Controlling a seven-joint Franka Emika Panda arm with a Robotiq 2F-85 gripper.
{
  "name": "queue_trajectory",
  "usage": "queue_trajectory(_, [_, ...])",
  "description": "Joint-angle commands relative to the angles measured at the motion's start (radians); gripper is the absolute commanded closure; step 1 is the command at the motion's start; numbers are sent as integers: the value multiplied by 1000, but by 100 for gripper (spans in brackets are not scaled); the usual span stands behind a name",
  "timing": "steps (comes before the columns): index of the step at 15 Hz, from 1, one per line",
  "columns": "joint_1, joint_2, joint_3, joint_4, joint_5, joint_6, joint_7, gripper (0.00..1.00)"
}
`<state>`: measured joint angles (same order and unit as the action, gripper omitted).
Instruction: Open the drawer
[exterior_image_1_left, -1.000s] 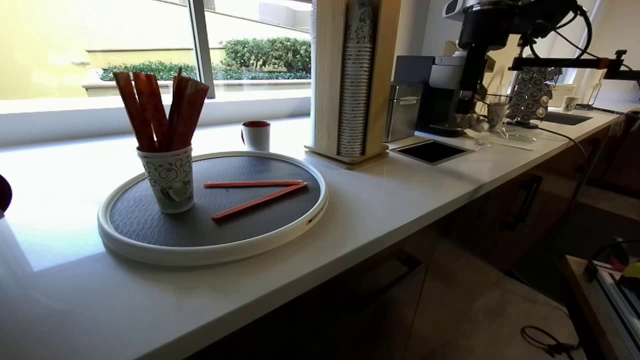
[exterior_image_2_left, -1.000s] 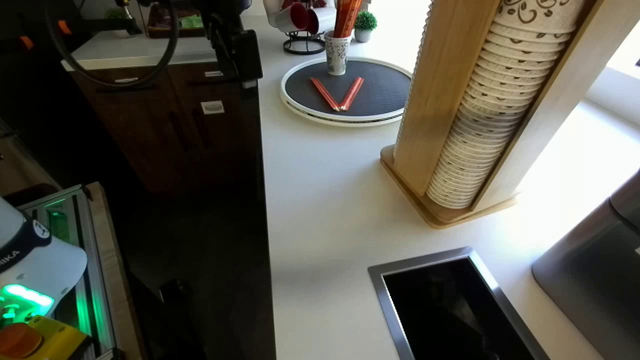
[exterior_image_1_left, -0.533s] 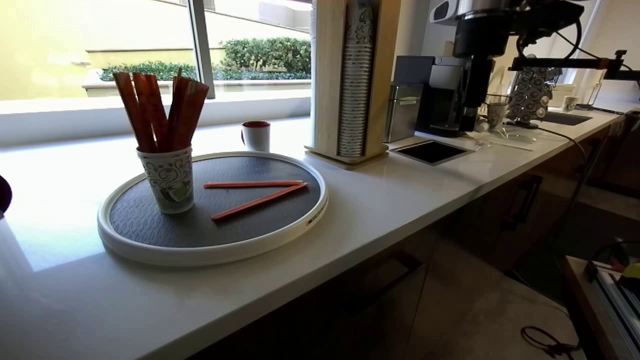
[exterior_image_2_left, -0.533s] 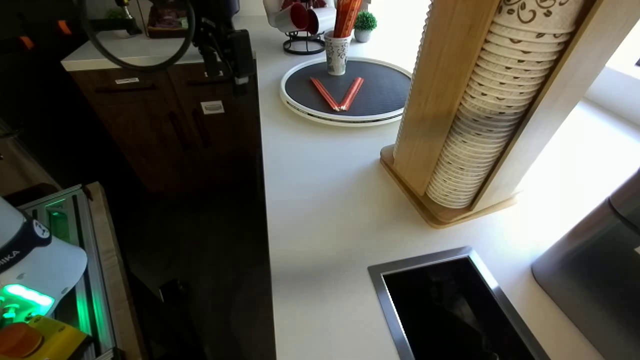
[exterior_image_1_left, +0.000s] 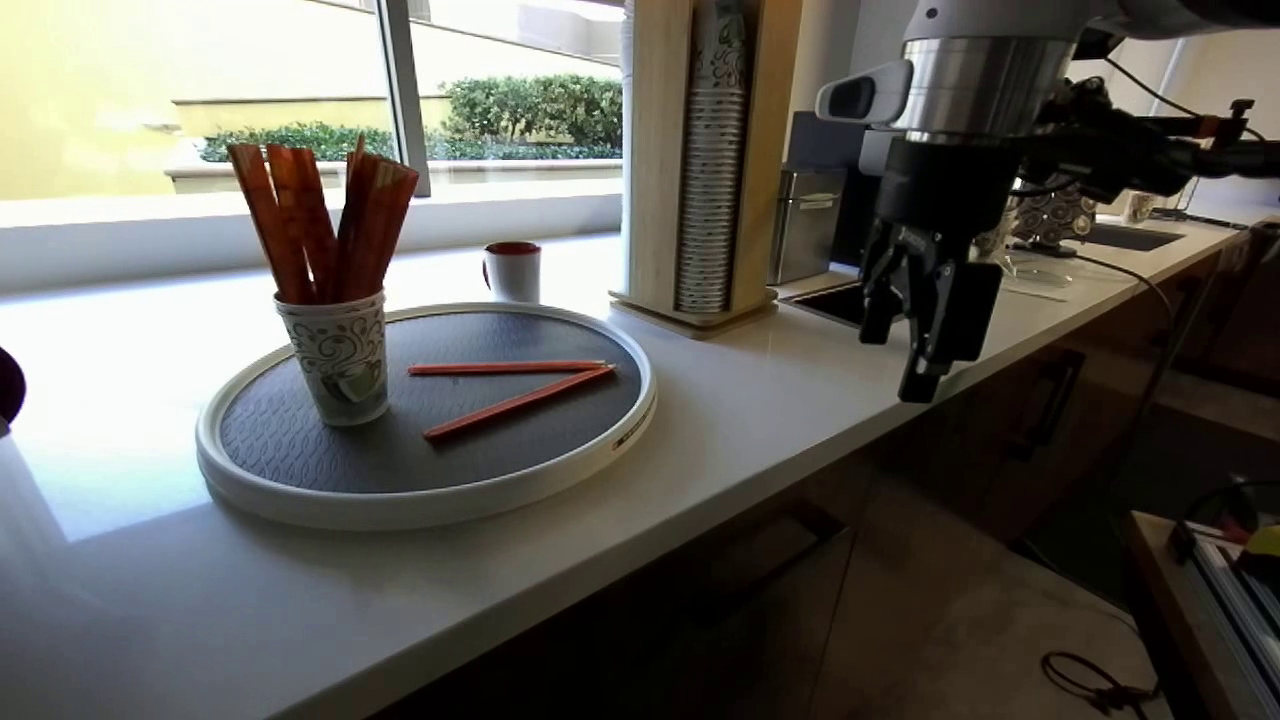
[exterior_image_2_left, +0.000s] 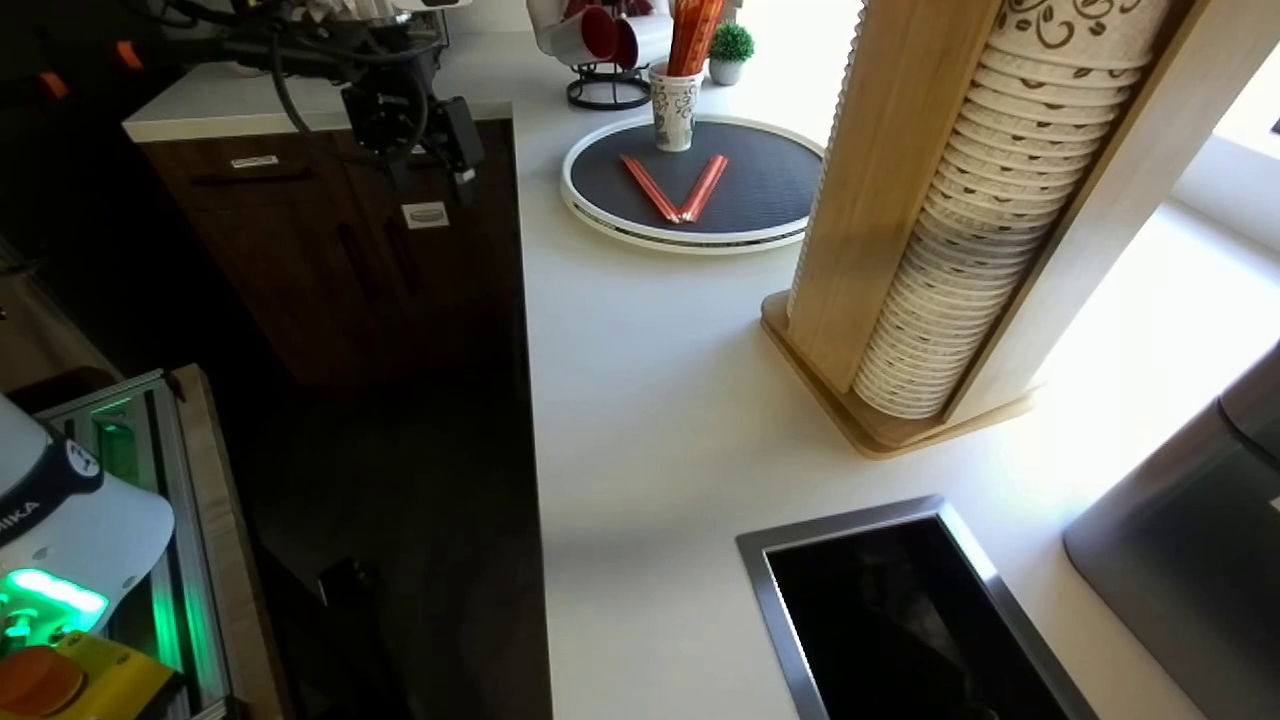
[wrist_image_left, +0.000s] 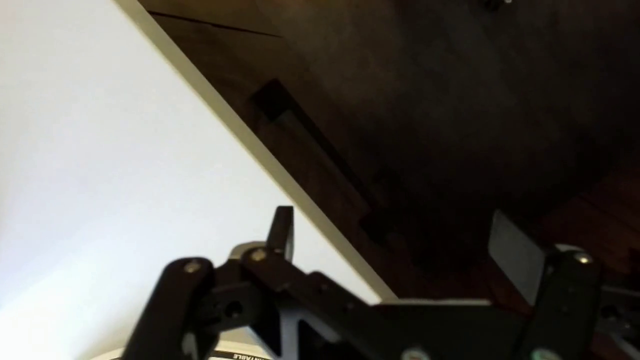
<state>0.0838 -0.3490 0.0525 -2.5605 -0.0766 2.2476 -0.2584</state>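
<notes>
A dark brown cabinet front (exterior_image_1_left: 790, 612) with a long black bar handle (exterior_image_1_left: 800, 558) sits under the counter's front edge. The cabinet front (wrist_image_left: 302, 165) and handle (wrist_image_left: 327, 147) also show in the wrist view. The front looks shut. No light-rimmed drawer with a ribbed reddish interior is in view. My gripper (exterior_image_1_left: 900, 355) points down near the counter's front edge, above and apart from the handle. It also shows in an exterior view (exterior_image_2_left: 432, 185). In the wrist view its jaws (wrist_image_left: 395, 240) are wide apart and empty, one finger over the counter, the other beyond its edge.
The white counter (exterior_image_1_left: 760, 380) has a projecting front edge above the handle. A round tray (exterior_image_1_left: 400, 510) holds a cup (exterior_image_1_left: 345, 370) of reddish-brown strips and two red sticks. A tall wooden cup holder (exterior_image_1_left: 655, 150) stands behind. Another dark cabinet (exterior_image_2_left: 290, 240) shows farther off.
The arm has come nearer to the tray side and lower. My gripper has turned, so both fingers now show apart. The cabinet front and the counter things have not moved.
</notes>
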Motion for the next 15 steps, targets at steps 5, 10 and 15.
queue_trajectory(5, [20, 53, 38, -18, -147, 60, -34, 0])
queue_trajectory(10, [42, 120, 60, -120, -239, 344, -50, 0])
queue_trajectory(15, [73, 260, -1, -183, -138, 727, -185, 0])
